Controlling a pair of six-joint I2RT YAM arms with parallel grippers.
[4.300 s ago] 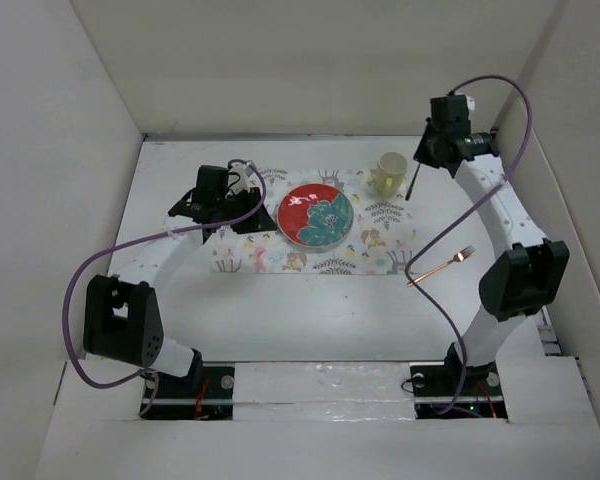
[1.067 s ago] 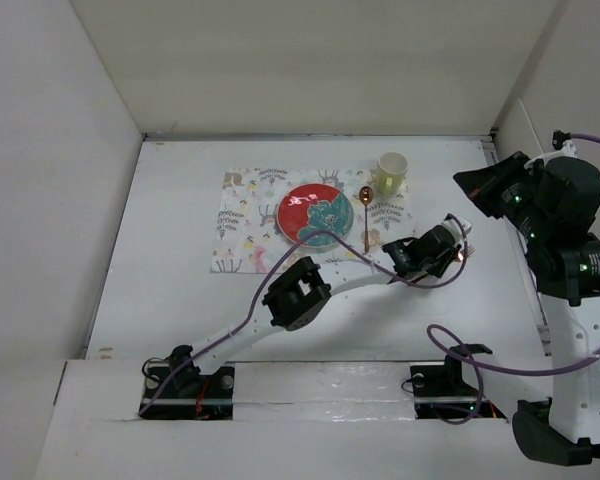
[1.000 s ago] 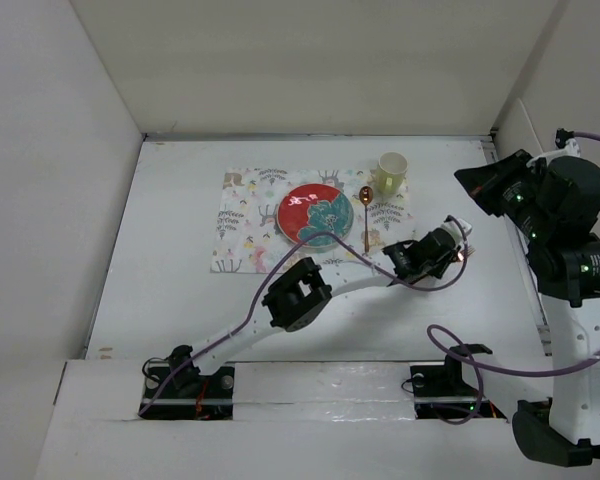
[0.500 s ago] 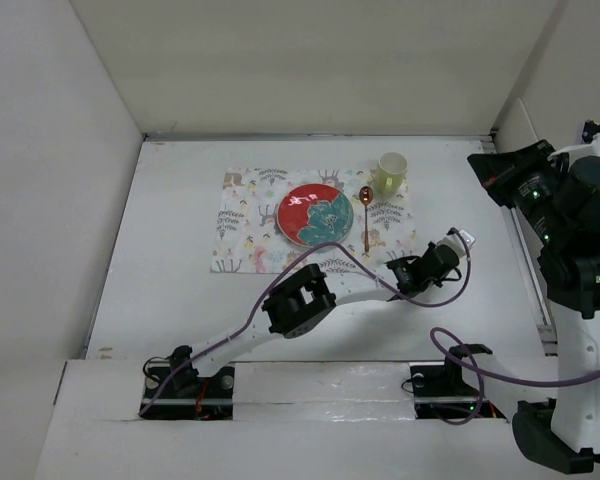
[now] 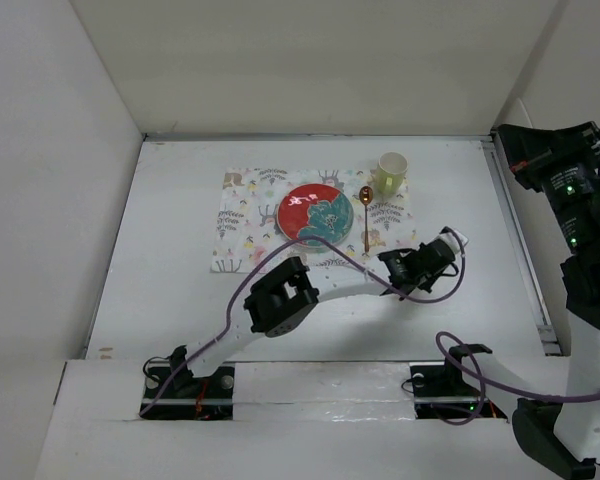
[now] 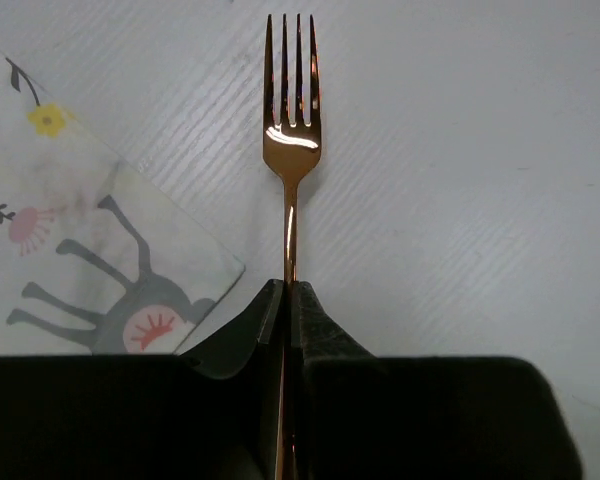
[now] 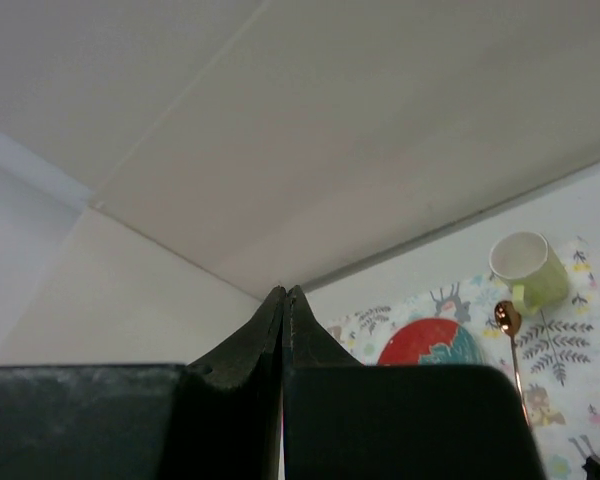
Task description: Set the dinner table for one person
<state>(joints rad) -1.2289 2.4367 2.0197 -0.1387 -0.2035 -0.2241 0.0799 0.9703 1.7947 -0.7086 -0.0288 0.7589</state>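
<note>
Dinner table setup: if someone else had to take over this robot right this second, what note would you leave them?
Left end effector: shut on the fork, tines pointing away from it, over the dinner table just off the placemat's near right corner.
Right end effector: shut, holding nothing, raised at the far right.
Done: plate in the middle of the placemat, spoon to its right, cup at the far right corner.
Left: set the fork down by the plate, probably on its bare left side, then release.
</note>
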